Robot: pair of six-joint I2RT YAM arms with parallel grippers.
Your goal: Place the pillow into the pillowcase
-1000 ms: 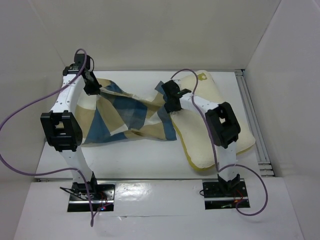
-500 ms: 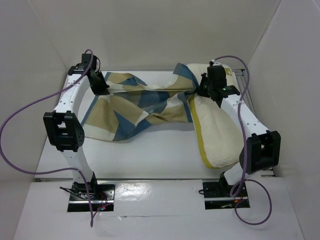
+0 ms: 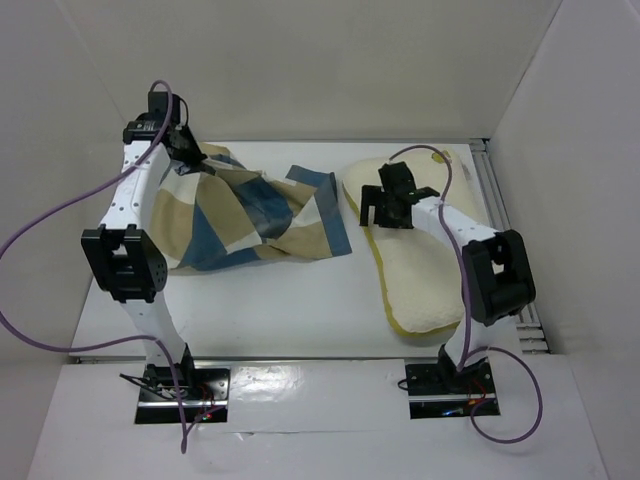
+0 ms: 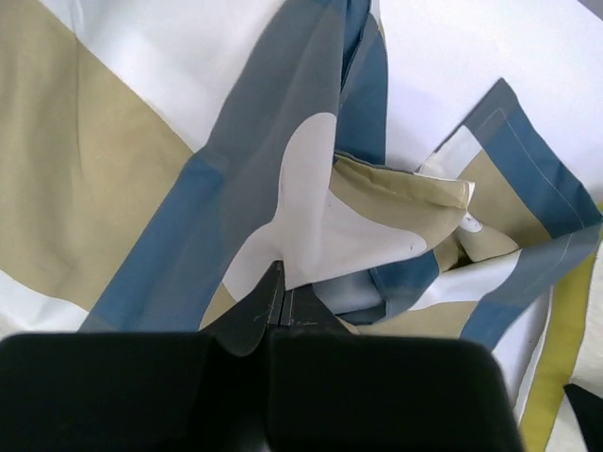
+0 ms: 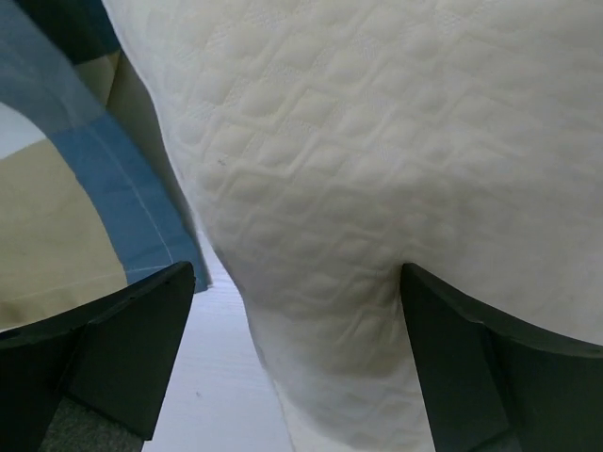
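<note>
The blue, tan and white checked pillowcase (image 3: 240, 215) lies crumpled on the left half of the table. My left gripper (image 3: 190, 158) is shut on its far left corner; in the left wrist view the fingertips (image 4: 281, 282) pinch a fold of the pillowcase (image 4: 141, 188). The cream pillow (image 3: 420, 270) lies on the right, outside the case. My right gripper (image 3: 378, 208) stands open over the pillow's left edge. In the right wrist view its fingers (image 5: 141, 330) straddle the quilted pillow (image 5: 377, 141), the right one denting it, with the pillowcase (image 5: 75, 217) edge just left.
White walls close in the table on the left, back and right. A metal rail (image 3: 505, 240) runs along the right edge. Purple cables loop off both arms. The arm bases (image 3: 185, 385) sit at the near edge.
My right gripper has let go of the pillowcase, opened wide and moved over the pillow's left edge. The freed pillowcase end has fallen back toward the left.
</note>
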